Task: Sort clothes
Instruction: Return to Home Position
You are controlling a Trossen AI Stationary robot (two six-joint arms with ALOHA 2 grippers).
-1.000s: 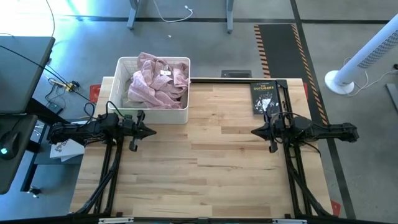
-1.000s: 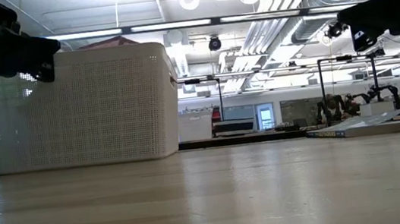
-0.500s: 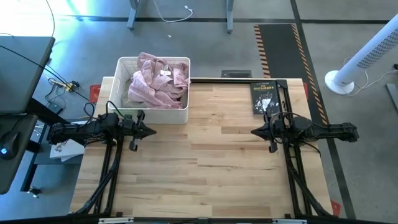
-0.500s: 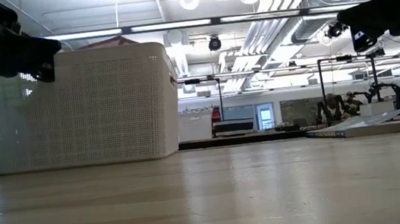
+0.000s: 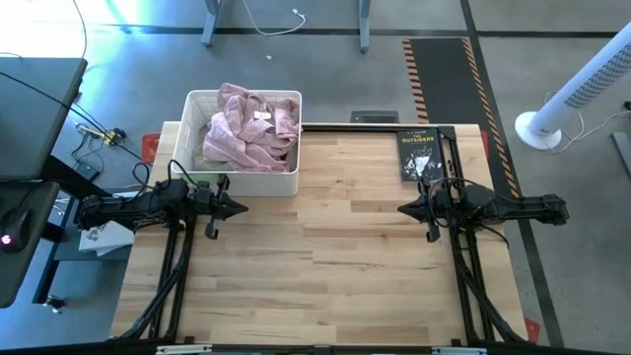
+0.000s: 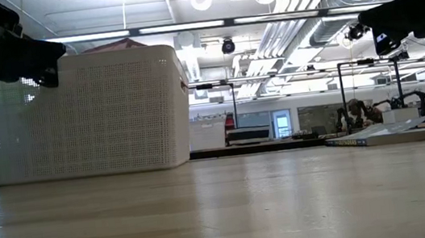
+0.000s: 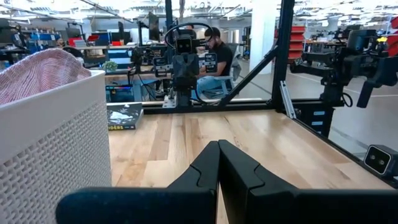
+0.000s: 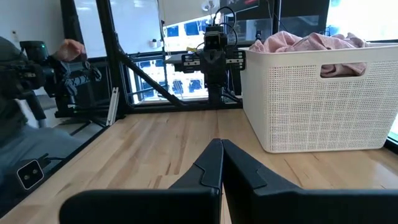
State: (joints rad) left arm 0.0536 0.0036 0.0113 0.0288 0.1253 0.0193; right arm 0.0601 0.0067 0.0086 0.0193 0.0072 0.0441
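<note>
A light pink garment (image 5: 248,128) lies heaped in the white lattice basket (image 5: 286,182) at the table's far left; it also shows in the right wrist view (image 8: 311,42) above the basket's rim. Other clothes are hidden under it or out of view. My left gripper (image 5: 243,208) hangs shut above the table just near of the basket, pointing level toward the table's middle. My right gripper (image 5: 402,208) hangs shut at the right, pointing level toward the left gripper. Both hold nothing.
A black paperback book (image 5: 419,155) lies flat at the table's far right, just beyond my right arm. The basket (image 6: 90,114) stands on the table's far left corner. Bare wooden tabletop (image 5: 325,266) stretches between and in front of the two grippers.
</note>
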